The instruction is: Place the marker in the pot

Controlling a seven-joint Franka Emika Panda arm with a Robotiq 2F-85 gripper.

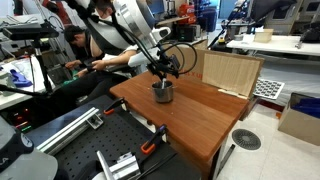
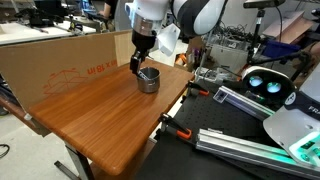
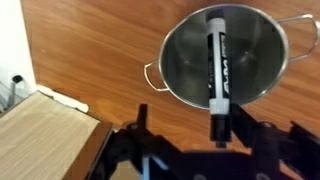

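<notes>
The small steel pot (image 3: 178,45) stands on the wooden table, seen in both exterior views (image 1: 162,93) (image 2: 148,81). The dark marker (image 3: 216,60) lies inside it, pointing away from me. Its white-banded dark end sticks out over the near rim, between my jaws. My gripper (image 3: 197,116) hovers just above the pot (image 1: 160,79) (image 2: 138,66). Its fingers are spread wide apart and do not touch the marker. In the second exterior view the marker is partly hidden by the gripper and the pot wall.
A light wooden panel (image 1: 230,72) stands at one table edge, also at the lower left of the wrist view (image 3: 45,140). A cardboard wall (image 2: 70,60) borders the table. A seated person (image 1: 75,45) is behind it. Clamps and metal rails (image 1: 120,160) lie beside the table.
</notes>
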